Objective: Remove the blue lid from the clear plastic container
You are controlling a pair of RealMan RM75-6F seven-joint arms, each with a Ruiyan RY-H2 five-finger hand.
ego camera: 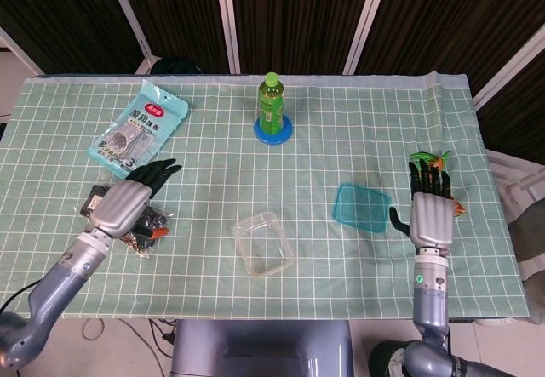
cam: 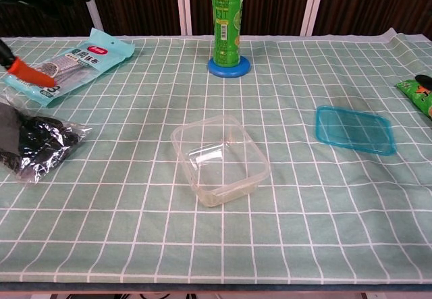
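The left hand (ego camera: 128,200) hovers at centre-left of the head view, fingers spread, holding nothing (over a dark packet (ego camera: 115,215)). The right hand (ego camera: 432,211), lower right, is flat and spread, empty. The blue lid (ego camera: 361,208) lies on the tabletop (ego camera: 255,164) beside it, apart from the clear container (ego camera: 264,242).

One lid (ego camera: 361,208), one container (ego camera: 264,243), one bottle (ego camera: 271,105), one coaster (ego camera: 273,132), three packets (ego camera: 138,129) and two hands (ego camera: 430,214).

A blue lid (ego camera: 361,208) lies left of my silver-and-black right robot hand (ego camera: 430,214); to the lid's left, a clear container (ego camera: 264,242) on the surface's (ego camera: 341,139) green, white-gridded cloth.
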